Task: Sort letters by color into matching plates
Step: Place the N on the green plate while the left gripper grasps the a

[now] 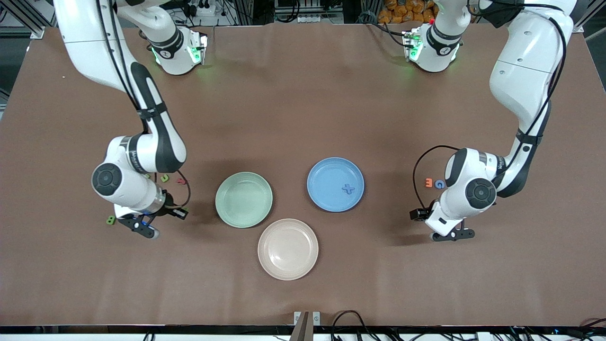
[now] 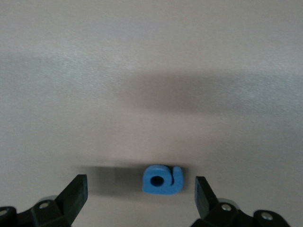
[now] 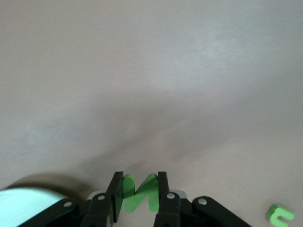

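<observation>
Green letter pinched in right hand

Worktop brown. Plates: pale green, blue, beige-pink. Blue cross in blue plate. Letters: orange, blue, green, green. Arms white, black tools.

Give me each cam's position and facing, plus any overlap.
Front: high across the table, facing both bases; shows both arms, green plate, blue plate, beige plate.
Left wrist: on the left arm, looking down past open left gripper at a blue letter.
Right wrist: on the right arm, looking past right gripper shut on a green letter.
Shared: green plate rim shows in front and right wrist.
</observation>
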`<action>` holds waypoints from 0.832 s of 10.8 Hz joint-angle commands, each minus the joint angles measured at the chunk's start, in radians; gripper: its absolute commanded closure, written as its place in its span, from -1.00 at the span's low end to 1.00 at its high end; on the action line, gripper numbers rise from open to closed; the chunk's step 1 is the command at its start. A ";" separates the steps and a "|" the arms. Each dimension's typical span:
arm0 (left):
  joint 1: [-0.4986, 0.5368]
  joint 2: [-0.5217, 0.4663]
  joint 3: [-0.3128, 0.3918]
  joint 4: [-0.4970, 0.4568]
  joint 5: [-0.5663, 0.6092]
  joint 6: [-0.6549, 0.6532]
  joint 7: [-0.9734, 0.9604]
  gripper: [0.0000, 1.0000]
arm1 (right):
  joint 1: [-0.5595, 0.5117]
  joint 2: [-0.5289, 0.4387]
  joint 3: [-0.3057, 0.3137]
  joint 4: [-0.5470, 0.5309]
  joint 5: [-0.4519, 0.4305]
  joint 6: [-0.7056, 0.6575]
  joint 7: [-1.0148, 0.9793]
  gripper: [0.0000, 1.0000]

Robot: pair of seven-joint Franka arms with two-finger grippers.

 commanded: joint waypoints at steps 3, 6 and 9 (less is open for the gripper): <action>0.004 0.010 -0.009 0.016 -0.046 0.009 0.014 -1.00 | 0.146 0.003 -0.002 0.042 -0.011 -0.066 0.003 0.87; -0.003 0.012 -0.009 0.012 -0.054 0.029 0.008 -1.00 | 0.218 0.006 -0.002 0.043 -0.008 -0.066 0.037 0.86; -0.004 0.009 -0.010 -0.020 -0.052 0.060 -0.021 -1.00 | 0.243 0.011 -0.001 0.044 -0.009 -0.066 0.090 0.21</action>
